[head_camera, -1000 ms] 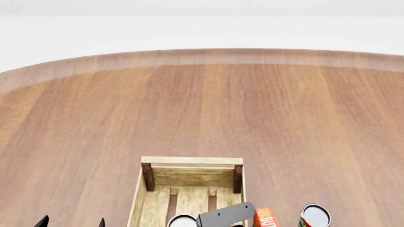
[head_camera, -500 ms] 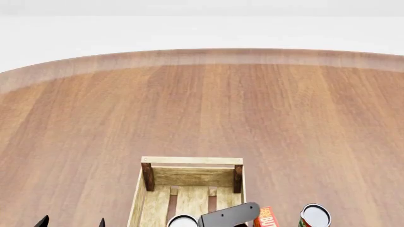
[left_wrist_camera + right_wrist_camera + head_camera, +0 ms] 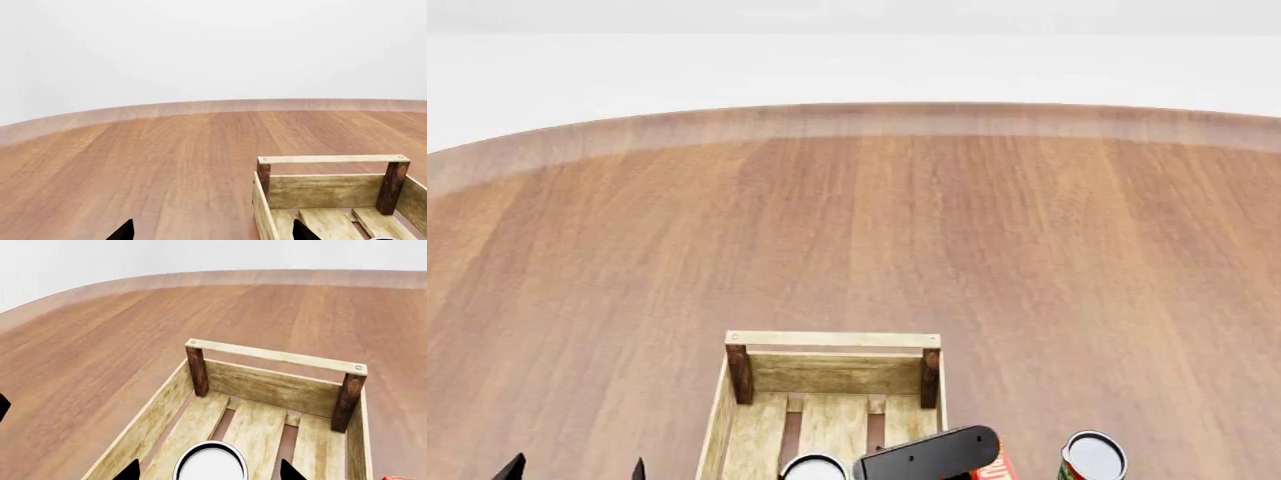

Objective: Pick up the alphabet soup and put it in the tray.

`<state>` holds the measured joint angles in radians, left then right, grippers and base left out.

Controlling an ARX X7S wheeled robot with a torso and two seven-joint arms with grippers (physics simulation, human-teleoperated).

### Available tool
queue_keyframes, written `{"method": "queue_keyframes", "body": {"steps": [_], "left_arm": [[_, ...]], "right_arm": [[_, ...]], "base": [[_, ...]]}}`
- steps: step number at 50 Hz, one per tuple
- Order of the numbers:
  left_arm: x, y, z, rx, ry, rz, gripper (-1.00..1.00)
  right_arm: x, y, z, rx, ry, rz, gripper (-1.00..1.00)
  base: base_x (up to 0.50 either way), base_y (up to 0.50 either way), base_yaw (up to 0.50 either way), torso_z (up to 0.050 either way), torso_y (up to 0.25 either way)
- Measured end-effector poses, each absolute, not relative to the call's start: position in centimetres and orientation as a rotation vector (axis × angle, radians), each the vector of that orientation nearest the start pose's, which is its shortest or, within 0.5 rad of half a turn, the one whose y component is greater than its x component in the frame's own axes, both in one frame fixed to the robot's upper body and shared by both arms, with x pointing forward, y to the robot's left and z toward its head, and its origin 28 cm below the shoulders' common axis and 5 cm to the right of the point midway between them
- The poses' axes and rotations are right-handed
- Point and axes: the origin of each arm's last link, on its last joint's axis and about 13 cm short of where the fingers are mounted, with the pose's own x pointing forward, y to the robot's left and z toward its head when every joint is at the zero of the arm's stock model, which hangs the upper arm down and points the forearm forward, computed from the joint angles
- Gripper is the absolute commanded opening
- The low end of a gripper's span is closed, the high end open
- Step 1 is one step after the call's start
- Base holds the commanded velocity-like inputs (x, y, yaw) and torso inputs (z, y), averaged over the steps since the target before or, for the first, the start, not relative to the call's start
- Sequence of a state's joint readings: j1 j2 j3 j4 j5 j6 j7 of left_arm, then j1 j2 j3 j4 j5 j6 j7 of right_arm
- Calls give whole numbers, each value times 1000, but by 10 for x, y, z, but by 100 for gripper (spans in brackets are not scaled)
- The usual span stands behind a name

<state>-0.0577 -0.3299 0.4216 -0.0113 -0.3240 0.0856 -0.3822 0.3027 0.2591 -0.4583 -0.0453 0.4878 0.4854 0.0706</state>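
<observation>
alphabet soup (image 3: 211, 462) standing inside tray (image 3: 275, 356), bottom centre of right wrist frame | right gripper (image 3: 210, 471) spread open, fingertips either side of can, clear of it | left gripper (image 3: 574, 468) open, bottom left of head frame over table (image 3: 854, 240)

black pointed claw tips (image 3: 574, 468), dark grey rounded arm link (image 3: 928, 455)

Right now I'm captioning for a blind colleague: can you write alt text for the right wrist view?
A white-topped can stands inside a light-wood slatted crate on a brown wooden table, with two dark gripper fingertips either side of it at the frame's edge.
</observation>
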Motion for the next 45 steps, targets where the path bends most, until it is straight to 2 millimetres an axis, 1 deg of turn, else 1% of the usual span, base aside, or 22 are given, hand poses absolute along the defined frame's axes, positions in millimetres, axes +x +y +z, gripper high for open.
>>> {"method": "queue_keyframes", "body": {"steps": [15,23,36,45], "left_arm": [[206,205,17,19,-33,-1,100],[205,205,20,28,-58,4,100],[201,203,25,33,-129,-2,100],[199,203,30,17,-190,5,100]], "right_arm": [[230,-68,60,34,222,412,100],[222,-68,69,19,150,400,100],[217,-70,82,21,7,354,100],[216,-71,83,27,-70,338,100]], "base": [[0,0,0,0,0],[0,0,0,0,0],[0,0,0,0,0],[0,0,0,0,0]]}}
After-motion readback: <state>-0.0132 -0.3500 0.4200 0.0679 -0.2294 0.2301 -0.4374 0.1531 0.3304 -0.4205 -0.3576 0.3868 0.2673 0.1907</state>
